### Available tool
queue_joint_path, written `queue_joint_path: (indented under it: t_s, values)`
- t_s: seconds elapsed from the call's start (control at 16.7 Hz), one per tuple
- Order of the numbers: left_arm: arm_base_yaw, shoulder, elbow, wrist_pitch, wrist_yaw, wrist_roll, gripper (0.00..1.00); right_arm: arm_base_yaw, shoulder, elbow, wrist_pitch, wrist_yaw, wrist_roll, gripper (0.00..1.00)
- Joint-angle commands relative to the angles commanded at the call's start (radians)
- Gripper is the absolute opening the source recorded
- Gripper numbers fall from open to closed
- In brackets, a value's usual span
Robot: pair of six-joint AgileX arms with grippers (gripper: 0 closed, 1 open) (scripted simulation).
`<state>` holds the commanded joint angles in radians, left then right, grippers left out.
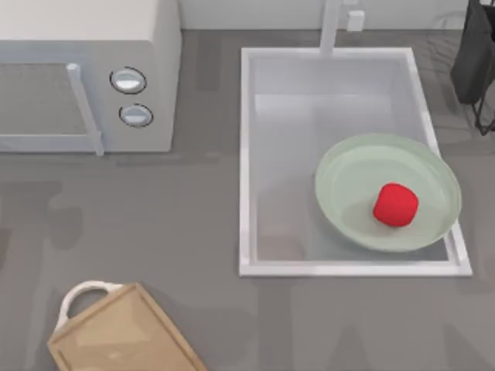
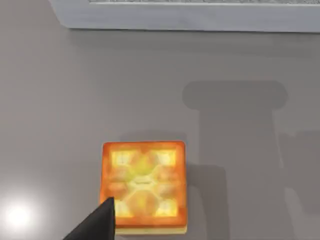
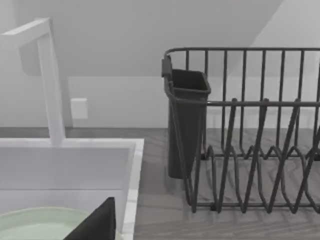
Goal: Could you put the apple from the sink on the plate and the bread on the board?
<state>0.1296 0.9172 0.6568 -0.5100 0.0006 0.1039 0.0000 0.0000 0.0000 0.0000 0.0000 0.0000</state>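
The red apple [image 1: 395, 205] lies on the pale green plate [image 1: 348, 166], which rests inside the white-rimmed sink [image 1: 244, 154] at the right of the table. The plate's edge [image 3: 40, 220] is in the right wrist view too, with a dark part of my right gripper [image 3: 97, 222] just above it. The wooden board [image 1: 124, 336] with its white loop handle lies at the front left. The golden bread [image 2: 144, 185] lies flat on the grey table in the left wrist view, and a dark part of my left gripper [image 2: 95, 225] hangs over one of its corners.
A white microwave [image 1: 85, 73] fills the back left. The white faucet [image 1: 331, 27] stands behind the sink. A dark wire dish rack [image 3: 250, 130] with a cutlery cup stands at the back right [image 1: 476, 62]. A white edge [image 2: 190, 17] runs beyond the bread.
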Motion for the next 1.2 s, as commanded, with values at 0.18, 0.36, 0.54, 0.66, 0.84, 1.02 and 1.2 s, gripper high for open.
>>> queue_joint_path:
  t_s: [0.18,0.36,0.54,0.66,0.84,1.02,1.2]
  values:
    - [0.041,0.315,0.199,-0.167,0.001,0.033,1.0,0.0,0.0,0.0,0.0,0.0,0.0,1.0]
    - [0.08,0.569,0.378,-0.314,0.0,0.062,1.0,0.0,0.0,0.0,0.0,0.0,0.0,1.0]
    - [0.111,0.776,0.526,-0.427,0.0,0.085,1.0,0.0,0.0,0.0,0.0,0.0,0.0,1.0]
    - [0.124,0.875,0.601,-0.479,0.0,0.096,1.0,0.0,0.0,0.0,0.0,0.0,0.0,1.0]
    - [0.131,0.946,0.665,-0.517,0.001,0.106,1.0,0.0,0.0,0.0,0.0,0.0,0.0,1.0]
    - [0.131,0.949,0.669,-0.52,0.001,0.107,1.0,0.0,0.0,0.0,0.0,0.0,0.0,1.0]
    - [0.128,0.946,0.663,-0.515,0.001,0.107,1.0,0.0,0.0,0.0,0.0,0.0,0.0,1.0]
